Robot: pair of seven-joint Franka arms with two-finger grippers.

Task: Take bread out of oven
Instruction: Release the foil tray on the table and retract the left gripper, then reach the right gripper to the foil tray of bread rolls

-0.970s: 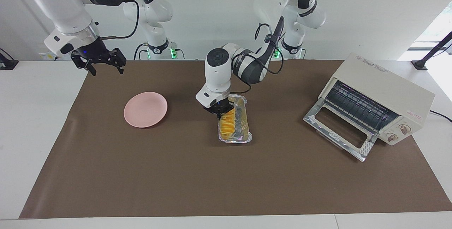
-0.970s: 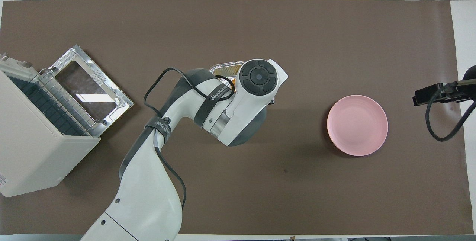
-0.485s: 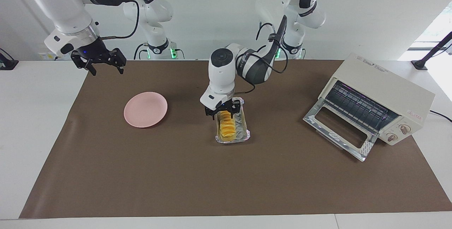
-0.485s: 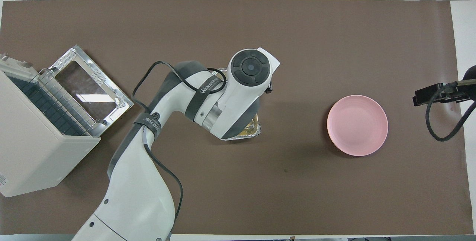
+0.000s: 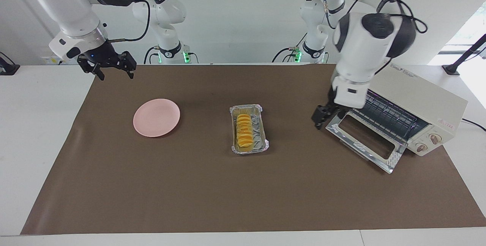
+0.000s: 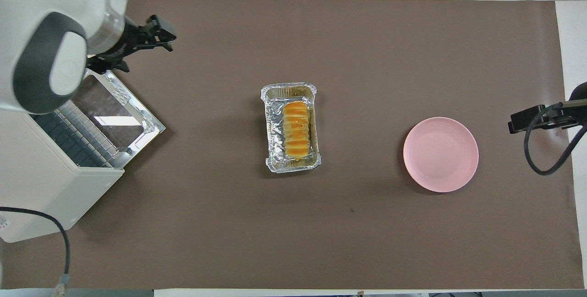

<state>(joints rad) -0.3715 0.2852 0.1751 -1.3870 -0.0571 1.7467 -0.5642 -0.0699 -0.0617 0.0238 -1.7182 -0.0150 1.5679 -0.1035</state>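
Observation:
The bread [image 5: 244, 132] [image 6: 296, 127], a row of yellow-orange slices, lies in a silver foil tray [image 5: 262, 136] [image 6: 275, 127] at the middle of the brown mat, free of both grippers. The cream oven [image 5: 414, 94] [image 6: 41, 182] stands at the left arm's end of the table with its glass door [image 5: 364, 137] [image 6: 114, 113] dropped open. My left gripper [image 5: 321, 119] [image 6: 163, 38] hangs open and empty in the air by a corner of that door. My right gripper [image 5: 112, 69] waits open above the mat's edge near the plate.
A round pink plate [image 5: 156, 117] [image 6: 440, 154] lies on the mat toward the right arm's end. The left arm's big white elbow [image 5: 370, 37] hangs above the oven. A black cable [image 6: 55, 242] runs by the oven's side.
The left gripper opened and let go at the tray, then rose and swung away to the oven door. The tray with the bread stays on the mat. The right arm has not moved.

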